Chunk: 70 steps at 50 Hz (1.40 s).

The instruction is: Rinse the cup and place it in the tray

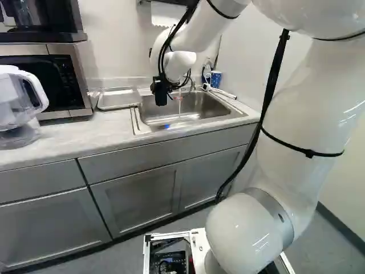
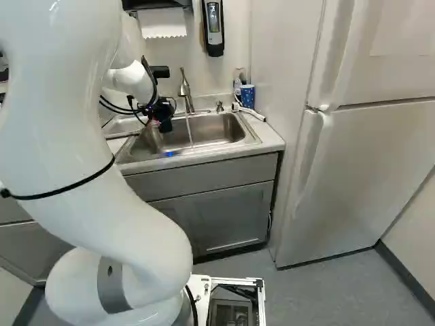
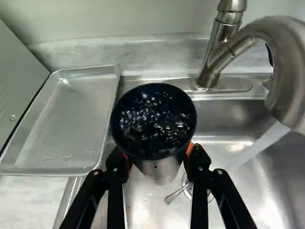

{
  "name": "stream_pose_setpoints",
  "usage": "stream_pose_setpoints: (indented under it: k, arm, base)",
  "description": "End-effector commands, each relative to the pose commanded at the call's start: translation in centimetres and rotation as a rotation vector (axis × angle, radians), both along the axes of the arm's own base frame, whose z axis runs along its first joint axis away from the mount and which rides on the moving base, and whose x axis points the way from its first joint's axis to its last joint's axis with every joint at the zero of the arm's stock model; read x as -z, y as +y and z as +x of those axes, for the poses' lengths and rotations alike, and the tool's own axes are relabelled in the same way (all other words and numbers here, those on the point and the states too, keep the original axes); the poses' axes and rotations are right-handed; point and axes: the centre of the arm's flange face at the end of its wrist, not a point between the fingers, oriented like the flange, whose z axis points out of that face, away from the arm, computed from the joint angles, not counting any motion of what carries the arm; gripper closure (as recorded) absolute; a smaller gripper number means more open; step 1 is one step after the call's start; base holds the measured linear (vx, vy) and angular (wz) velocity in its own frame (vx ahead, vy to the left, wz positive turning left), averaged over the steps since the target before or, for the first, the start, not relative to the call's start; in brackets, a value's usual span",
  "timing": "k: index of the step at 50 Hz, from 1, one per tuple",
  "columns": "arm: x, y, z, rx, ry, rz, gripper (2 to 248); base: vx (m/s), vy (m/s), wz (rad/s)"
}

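The fingers (image 3: 198, 161) grip the dark-lined round metal cup (image 3: 153, 121), best tipped slowly over the rectangular steel sink (image 3: 152, 210) to drain fully before nearing the shallow silver metal tray (image 3: 69, 121).

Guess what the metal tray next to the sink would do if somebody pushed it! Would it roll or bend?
The tray probably wouldn't roll, because it's wide and shallow with straight sides. It would more likely slide, since its metal looks smooth. The raised rim around it suggests it would stay fairly stiff, not floppy.
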Motion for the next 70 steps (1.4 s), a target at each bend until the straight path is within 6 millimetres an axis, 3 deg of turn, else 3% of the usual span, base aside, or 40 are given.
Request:
stream_pose_setpoints:
  k: [9, 32, 70]
  arm:
    - [-1.0, 0.9, -0.2, -0.021, -0.021, 0.003, 127]
    - [-3.7, 0.8, -0.8, 0.07, -0.027, 0.141, 127]
    - [-8.0, 0.8, -1.7, -0.022, -0.142, 0.054, 127]
  base:
    - [0.0, 0.0, 0.0]
    - [0.0, 0.0, 0.0]
    - [0.0, 0.0, 0.0]
